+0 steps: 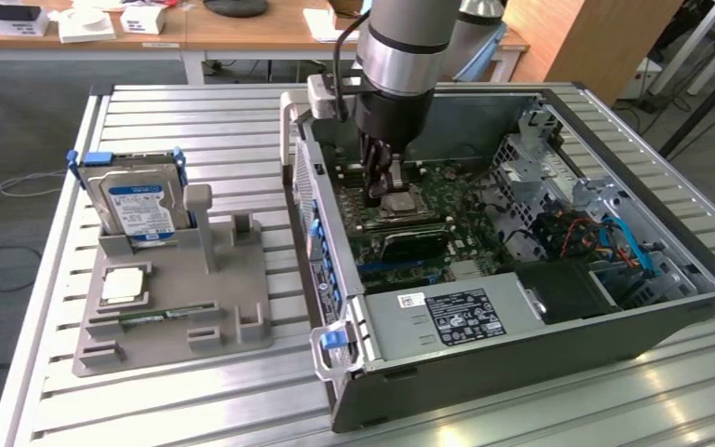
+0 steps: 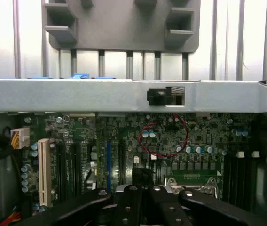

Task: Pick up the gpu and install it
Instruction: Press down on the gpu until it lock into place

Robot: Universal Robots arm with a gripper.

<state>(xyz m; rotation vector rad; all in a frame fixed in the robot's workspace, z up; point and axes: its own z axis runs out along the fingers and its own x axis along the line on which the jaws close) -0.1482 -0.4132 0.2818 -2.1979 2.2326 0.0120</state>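
Slatted table (image 1: 209, 391): closed gripper (image 1: 380, 186) inside computer case (image 1: 606, 345)

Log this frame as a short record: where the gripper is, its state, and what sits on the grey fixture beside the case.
gripper position: gripper low inside the open computer case, just above the motherboard
gripper state: shut; it grips nothing
grey fixture: on the table at the exterior view's left of the case
on the fixture: hard drive standing upright; processor chip and memory stick lying flat
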